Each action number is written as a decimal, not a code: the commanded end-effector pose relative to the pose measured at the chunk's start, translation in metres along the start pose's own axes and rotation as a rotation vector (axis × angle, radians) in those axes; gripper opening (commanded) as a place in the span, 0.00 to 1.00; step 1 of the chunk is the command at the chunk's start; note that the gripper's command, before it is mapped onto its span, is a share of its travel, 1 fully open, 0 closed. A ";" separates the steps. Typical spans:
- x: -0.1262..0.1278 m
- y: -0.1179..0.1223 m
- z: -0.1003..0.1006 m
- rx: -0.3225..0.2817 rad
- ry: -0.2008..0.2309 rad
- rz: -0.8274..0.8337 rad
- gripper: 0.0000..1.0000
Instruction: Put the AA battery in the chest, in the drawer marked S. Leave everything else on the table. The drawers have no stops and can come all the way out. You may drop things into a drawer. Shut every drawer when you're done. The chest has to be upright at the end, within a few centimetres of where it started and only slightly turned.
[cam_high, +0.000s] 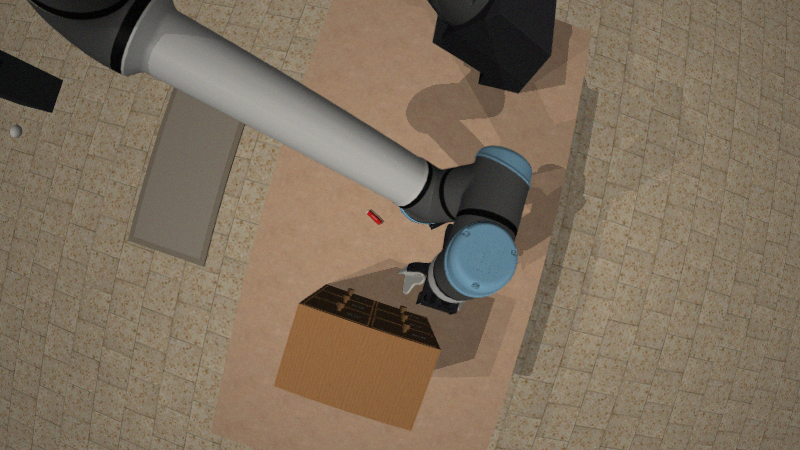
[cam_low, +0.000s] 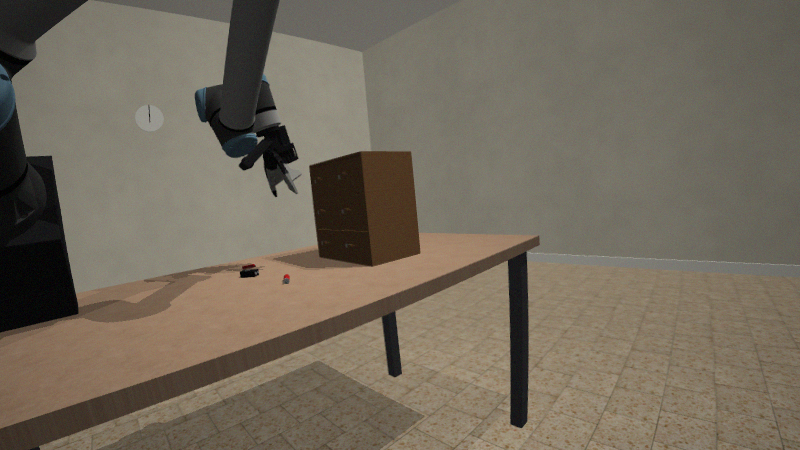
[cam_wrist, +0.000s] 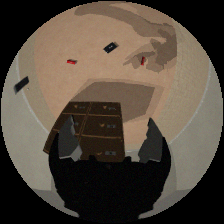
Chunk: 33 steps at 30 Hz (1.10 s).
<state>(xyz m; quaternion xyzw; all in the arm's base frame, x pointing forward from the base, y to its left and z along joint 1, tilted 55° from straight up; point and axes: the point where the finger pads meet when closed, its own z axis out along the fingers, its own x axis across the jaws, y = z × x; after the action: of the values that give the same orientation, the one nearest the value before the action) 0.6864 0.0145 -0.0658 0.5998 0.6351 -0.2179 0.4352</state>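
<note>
The top view shows a brown wooden six-drawer chest (cam_high: 358, 366) (cam_low: 391, 207) (cam_wrist: 102, 129) upright on a tan wood-topped bench (cam_high: 324, 195) (cam_low: 436, 268) (cam_wrist: 52, 42), its round-knobbed drawer fronts facing the arm's side. A small red cylinder with a pale end (cam_high: 374, 217) (cam_low: 286, 278) (cam_wrist: 71, 62), apparently the AA battery, lies on the bench in front of the chest, well apart from it. The grey arm with blue joint caps (cam_high: 279, 109) (cam_low: 246, 67) reaches over the bench, and its black end effector with pale grey fingers (cam_high: 430, 292) (cam_low: 285, 193) is near the drawer side.

In the exterior view, the end effector hangs above the bench in front of the chest, tilted downward, its fingers apart with nothing between them. All the drawers look shut. The red cylinder lies near a small black block (cam_low: 249, 273) (cam_wrist: 110, 47).

The wrist view shows the fingers spread wide, with the drawer fronts beyond them. Their labels are too small to read. The red cylinder, the black block and another small red item (cam_wrist: 143, 61) lie apart from one another on the bench.
</note>
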 end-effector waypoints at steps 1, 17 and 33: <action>0.000 -0.001 -0.005 0.040 0.001 0.002 1.00; 0.000 -0.007 -0.017 0.129 0.001 0.001 1.00; 0.000 -0.012 -0.027 0.198 0.001 0.001 1.00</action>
<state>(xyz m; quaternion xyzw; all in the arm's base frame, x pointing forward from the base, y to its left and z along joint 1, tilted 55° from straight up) 0.6687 0.0316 -0.0563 0.6370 0.6129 -0.2737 0.3790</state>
